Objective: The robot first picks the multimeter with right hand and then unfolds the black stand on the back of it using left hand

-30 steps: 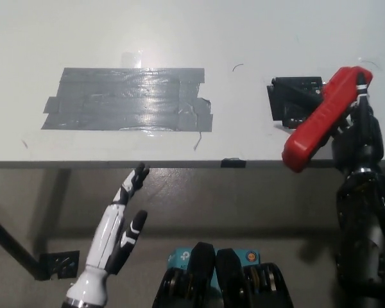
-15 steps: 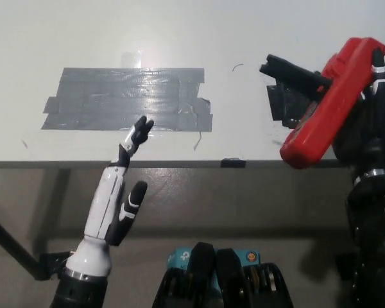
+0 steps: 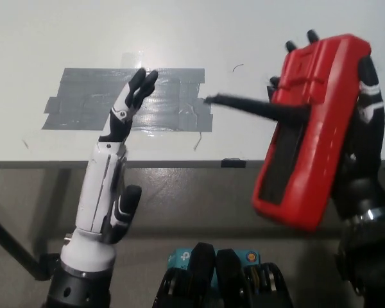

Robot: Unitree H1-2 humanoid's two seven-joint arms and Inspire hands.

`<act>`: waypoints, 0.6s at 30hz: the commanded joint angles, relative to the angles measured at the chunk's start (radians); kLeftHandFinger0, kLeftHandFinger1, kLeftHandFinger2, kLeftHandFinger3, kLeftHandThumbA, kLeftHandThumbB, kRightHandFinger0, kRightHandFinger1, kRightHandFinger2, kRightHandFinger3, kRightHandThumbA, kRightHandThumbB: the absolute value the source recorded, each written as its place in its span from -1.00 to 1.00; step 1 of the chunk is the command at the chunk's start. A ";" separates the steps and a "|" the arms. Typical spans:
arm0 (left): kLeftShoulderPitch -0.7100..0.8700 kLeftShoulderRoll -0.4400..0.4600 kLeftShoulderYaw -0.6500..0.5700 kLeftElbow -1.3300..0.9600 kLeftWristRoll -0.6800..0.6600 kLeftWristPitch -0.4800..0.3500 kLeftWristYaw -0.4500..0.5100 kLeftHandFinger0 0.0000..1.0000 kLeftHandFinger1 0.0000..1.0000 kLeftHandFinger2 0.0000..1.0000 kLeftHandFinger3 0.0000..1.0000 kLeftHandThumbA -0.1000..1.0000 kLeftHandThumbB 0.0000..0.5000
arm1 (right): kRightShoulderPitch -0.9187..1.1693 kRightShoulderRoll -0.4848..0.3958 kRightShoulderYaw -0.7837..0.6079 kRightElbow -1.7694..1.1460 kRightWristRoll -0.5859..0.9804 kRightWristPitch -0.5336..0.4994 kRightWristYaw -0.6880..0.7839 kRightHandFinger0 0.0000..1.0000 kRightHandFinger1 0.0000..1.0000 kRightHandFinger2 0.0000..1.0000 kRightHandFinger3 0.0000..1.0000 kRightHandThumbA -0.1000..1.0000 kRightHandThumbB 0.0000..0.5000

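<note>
My black right hand [image 3: 362, 128] is shut on a red multimeter [image 3: 311, 131], held up close to the camera at the right with its back facing me. A thin black stand [image 3: 253, 106] sticks out from the back toward the left. My white left hand [image 3: 112, 160] is raised at the left with its fingers apart, over the table's front edge, well left of the stand and not touching it.
The white table [image 3: 256, 25] carries a patch of grey tape [image 3: 125, 99]. A small black tab [image 3: 233, 163] sits on the table's front edge. Below the edge is brown floor, with a black table leg [image 3: 9, 247] at lower left.
The right hand has lifted and turned the multimeter so its back faces the camera, much closer. The stand now points left. The left hand has risen up over the table edge.
</note>
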State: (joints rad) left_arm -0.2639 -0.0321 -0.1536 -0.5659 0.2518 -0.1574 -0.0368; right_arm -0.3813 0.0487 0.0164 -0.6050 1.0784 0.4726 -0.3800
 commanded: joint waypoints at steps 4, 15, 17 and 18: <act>-0.033 -0.047 -0.035 -0.112 0.088 0.040 -0.028 1.00 1.00 1.00 1.00 1.00 -0.05 | -0.009 -0.014 0.038 -0.069 0.133 -0.003 0.049 -1.00 -0.37 0.65 0.61 -1.00 -0.55; -0.009 -0.044 -0.066 -0.153 0.151 -0.104 -0.016 1.00 1.00 1.00 1.00 1.00 -0.13 | -0.001 -0.020 0.026 -0.078 0.146 -0.014 0.019 -1.00 -0.29 0.71 0.79 -1.00 -0.68; -0.001 -0.055 -0.073 -0.159 0.159 -0.098 -0.020 1.00 1.00 1.00 1.00 1.00 -0.10 | -0.002 -0.021 0.022 -0.076 0.142 -0.017 0.014 -1.00 -0.29 0.73 0.82 -1.00 -0.71; -0.004 -0.059 -0.076 -0.160 0.167 -0.097 -0.022 1.00 1.00 1.00 1.00 1.00 -0.09 | -0.004 -0.022 0.021 -0.075 0.139 -0.018 0.013 -1.00 -0.28 0.74 0.82 -1.00 -0.72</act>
State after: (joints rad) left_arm -0.2634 -0.0702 -0.2137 -0.7036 0.3761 -0.1968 -0.0632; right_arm -0.3594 0.0257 0.0463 -0.6413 1.1716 0.4739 -0.3711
